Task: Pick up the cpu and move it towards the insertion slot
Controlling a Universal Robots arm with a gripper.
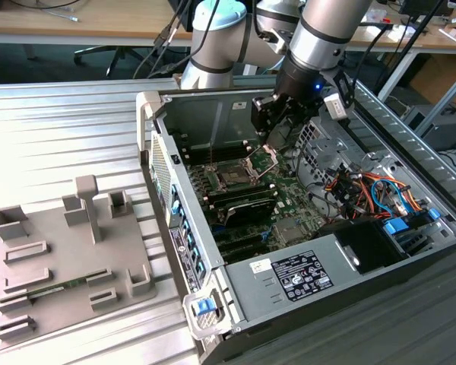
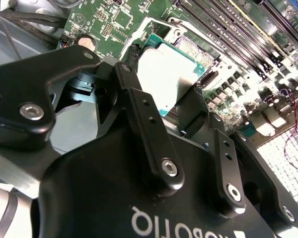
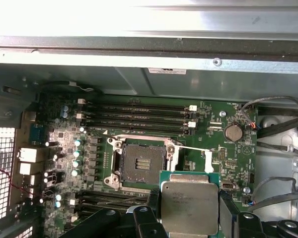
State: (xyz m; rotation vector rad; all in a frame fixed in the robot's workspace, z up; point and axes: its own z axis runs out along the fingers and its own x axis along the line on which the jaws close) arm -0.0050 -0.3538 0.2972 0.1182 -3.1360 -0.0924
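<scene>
gripper point(image 3: 188, 218) is clenched on the cpu point(image 3: 189, 207), so the pick-up looks done, and it hangs inside the open computer case point(image 1: 304, 281) just beside the empty insertion slot point(image 3: 141, 166), apparently not yet directly above it.

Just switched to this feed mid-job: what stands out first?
The gripper holds the cpu by its edges, inside the open computer case. In the first wrist view the empty insertion slot lies on the green motherboard close beside the held cpu, its metal plate swung open. At the exterior view's left, a grey fixture tray sits on the ribbed table.
</scene>
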